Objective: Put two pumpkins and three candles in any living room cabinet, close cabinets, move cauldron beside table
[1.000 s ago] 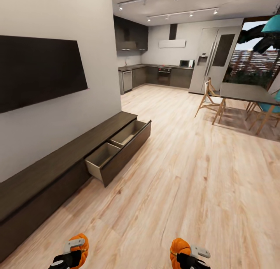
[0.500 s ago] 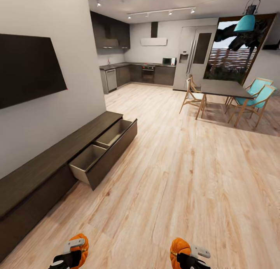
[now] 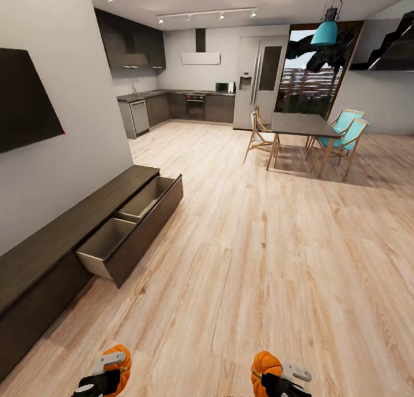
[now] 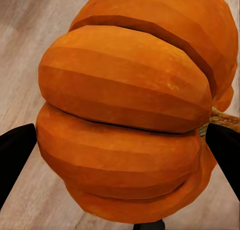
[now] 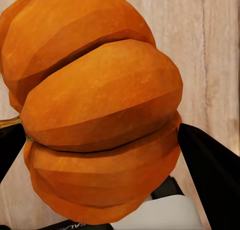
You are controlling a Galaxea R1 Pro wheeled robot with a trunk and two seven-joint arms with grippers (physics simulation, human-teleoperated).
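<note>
The left tool (image 3: 109,374) is sitting low at the bottom edge of the head view, its black fingers (image 4: 15,157) pressing in on both sides of an orange pumpkin (image 4: 127,125), so it is clamped on that pumpkin. In the left wrist view the ribbed orange body is bulging between the two dark finger pads, with pale wood floor (image 3: 264,259) behind it. The right tool (image 3: 275,378) is mirroring this at the bottom right of the head view, gripping the second pumpkin (image 5: 100,115) between its own dark fingers (image 5: 210,175); the right wrist view is showing the ribs squeezed between them, again over floor planks. Both pumpkins are hanging above the floor, well apart from each other.

Further out, to the robot's left, the long dark-brown cabinet (image 3: 63,236) is running along the grey wall, and its drawer (image 3: 129,224) is standing pulled out over the floor, showing two beige compartments with nothing visible inside them. A dark screen (image 3: 26,104) is hanging on the wall above the cabinet. Far ahead, a dark kitchen (image 3: 172,104) is lining the back wall beside a tall grey fridge (image 3: 261,81). To the right of that, a dining table (image 3: 302,124) is standing with wooden and teal chairs (image 3: 345,135) around it, under a teal pendant lamp (image 3: 326,32).
</note>
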